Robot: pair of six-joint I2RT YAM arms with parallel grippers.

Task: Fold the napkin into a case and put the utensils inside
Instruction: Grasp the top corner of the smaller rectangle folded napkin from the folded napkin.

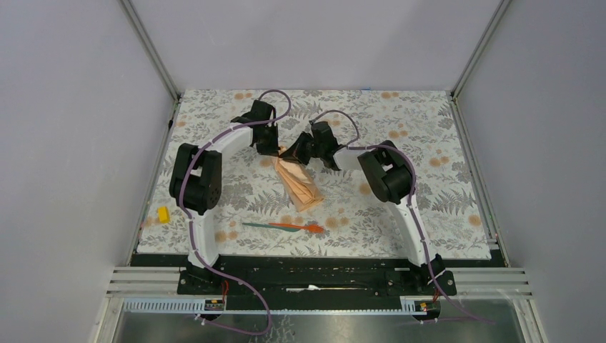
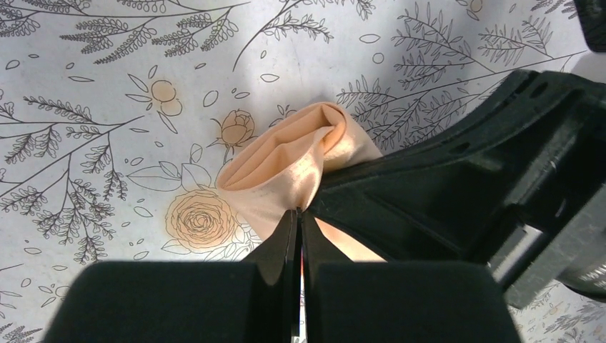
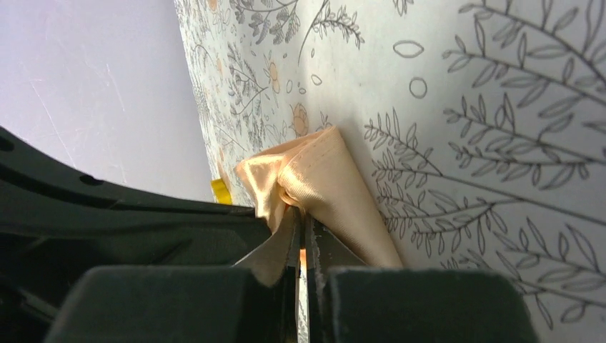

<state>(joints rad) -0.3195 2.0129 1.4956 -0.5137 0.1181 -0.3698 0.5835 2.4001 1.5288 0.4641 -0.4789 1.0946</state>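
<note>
Both the left gripper and the right gripper are clenched on the far end of the soft peach-orange cloth napkin, folded long and narrow mid-table. Only a bunched corner is nipped, so an uneven pull could well spill the layers open — or drag it over the thin teal and orange plastic utensils lying at its 6 o'clock.

peach napkin, grey floral tablecloth, yellow block
</note>
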